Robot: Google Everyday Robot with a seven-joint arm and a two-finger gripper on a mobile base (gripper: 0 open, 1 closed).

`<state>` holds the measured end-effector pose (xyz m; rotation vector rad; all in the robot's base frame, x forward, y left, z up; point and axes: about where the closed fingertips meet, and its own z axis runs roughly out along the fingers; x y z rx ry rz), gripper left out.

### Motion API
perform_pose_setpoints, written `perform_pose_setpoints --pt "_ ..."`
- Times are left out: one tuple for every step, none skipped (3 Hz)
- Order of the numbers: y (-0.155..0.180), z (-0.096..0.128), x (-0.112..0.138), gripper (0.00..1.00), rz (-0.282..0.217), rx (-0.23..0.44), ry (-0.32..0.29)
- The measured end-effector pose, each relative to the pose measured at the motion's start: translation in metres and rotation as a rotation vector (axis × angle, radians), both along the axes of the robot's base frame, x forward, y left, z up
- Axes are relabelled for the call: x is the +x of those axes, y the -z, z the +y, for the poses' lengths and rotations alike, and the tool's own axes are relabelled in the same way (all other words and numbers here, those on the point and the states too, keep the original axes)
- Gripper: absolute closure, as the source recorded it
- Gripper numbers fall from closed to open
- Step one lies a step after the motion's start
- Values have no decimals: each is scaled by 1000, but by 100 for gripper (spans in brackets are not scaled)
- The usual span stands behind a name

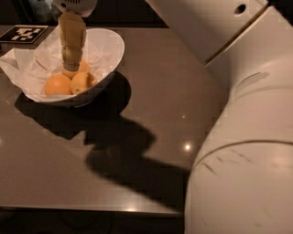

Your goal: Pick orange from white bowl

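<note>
White bowl (113, 48) is sitting on table (155, 96), lined with paper (20, 68). Gripper (71, 65) is pointing down above it over rear orange (84, 66); two other oranges (57, 85) are lying in front. Grip state: cannot tell.

The gripper (71, 66) points down above the white bowl (117, 49), its tip over the rear orange (84, 67) of three.

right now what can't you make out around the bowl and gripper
All in the camera view:
- Third orange: mostly hidden behind the gripper, which hangs above the white bowl; contact cannot be told.
- Bowl, left rim: covered by crumpled paper.
- Wrist above the gripper: cut off by the top edge.
- Table, right side: hidden by the robot's body.
</note>
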<state>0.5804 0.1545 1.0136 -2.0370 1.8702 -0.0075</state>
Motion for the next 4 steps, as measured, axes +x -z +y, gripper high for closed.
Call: perform_pose_setpoints --pt "11 4 8 4 46 -7 86" --pt "22 7 10 16 87 -5 133" --pt "33 13 12 18 126 -6 148" --pt "44 24 19 17 157 -3 142"
